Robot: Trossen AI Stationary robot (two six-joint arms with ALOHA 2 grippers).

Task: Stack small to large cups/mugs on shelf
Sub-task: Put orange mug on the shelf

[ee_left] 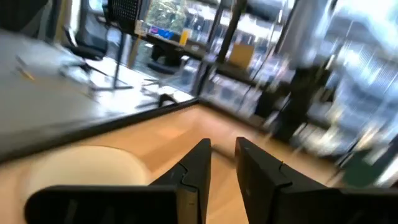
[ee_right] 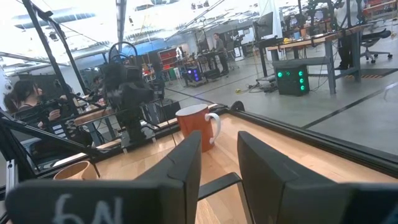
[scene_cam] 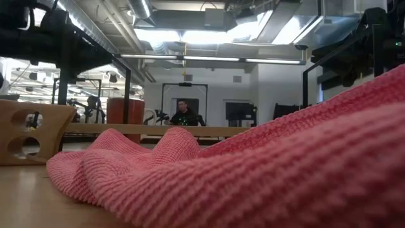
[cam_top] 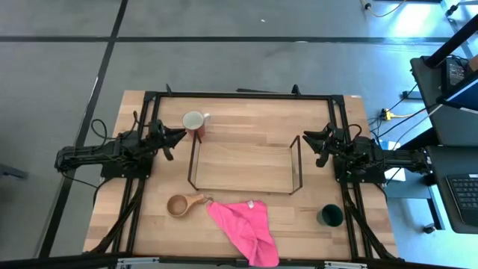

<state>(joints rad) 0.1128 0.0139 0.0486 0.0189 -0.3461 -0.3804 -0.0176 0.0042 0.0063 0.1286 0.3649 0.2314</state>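
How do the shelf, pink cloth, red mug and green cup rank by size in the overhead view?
Largest to smallest in the high view:
1. shelf
2. pink cloth
3. red mug and green cup, which look too alike to rank.

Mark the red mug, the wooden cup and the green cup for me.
red mug [cam_top: 195,120], high view, on its white inside.
wooden cup [cam_top: 178,205], high view, on its hollow.
green cup [cam_top: 329,216], high view, on its dark inside.

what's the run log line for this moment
left gripper: open, beside red mug | right gripper: open, waiting by shelf | shelf: no cups | wooden cup, green cup: on table
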